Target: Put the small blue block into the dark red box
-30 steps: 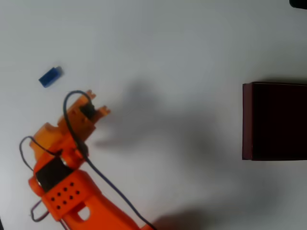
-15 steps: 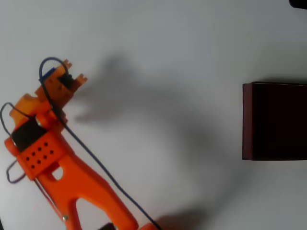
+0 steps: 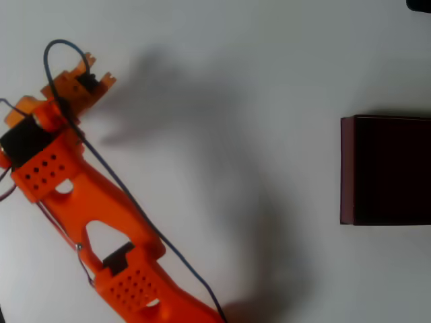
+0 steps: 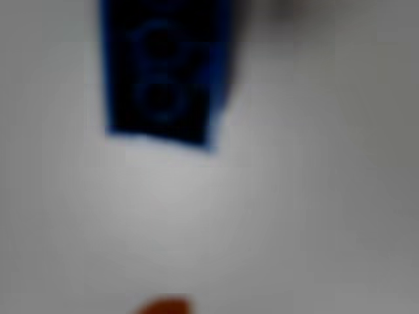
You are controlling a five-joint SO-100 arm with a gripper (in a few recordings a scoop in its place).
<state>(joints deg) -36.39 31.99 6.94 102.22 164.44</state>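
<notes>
Blurred and very close in the wrist view, the small blue block (image 4: 167, 72) lies on the white table near the top of the picture, two round studs showing on its face. One orange fingertip (image 4: 163, 306) pokes in at the bottom edge, apart from the block. In the overhead view the orange arm reaches to the far upper left, and my gripper (image 3: 96, 73) stands with its two prongs apart and nothing seen between them. The block is hidden under the arm there. The dark red box (image 3: 347, 168) sits at the right edge, far from the gripper.
The orange arm (image 3: 101, 215) runs diagonally from the bottom edge up to the left, trailing a dark cable (image 3: 161, 242). A wide stretch of white table (image 3: 256, 101) lies between arm and box. A dark object (image 3: 419, 4) clips the top right corner.
The arm has stretched up and to the left, over where the blue block lay. The block has gone from sight in the overhead view. The box has not moved.
</notes>
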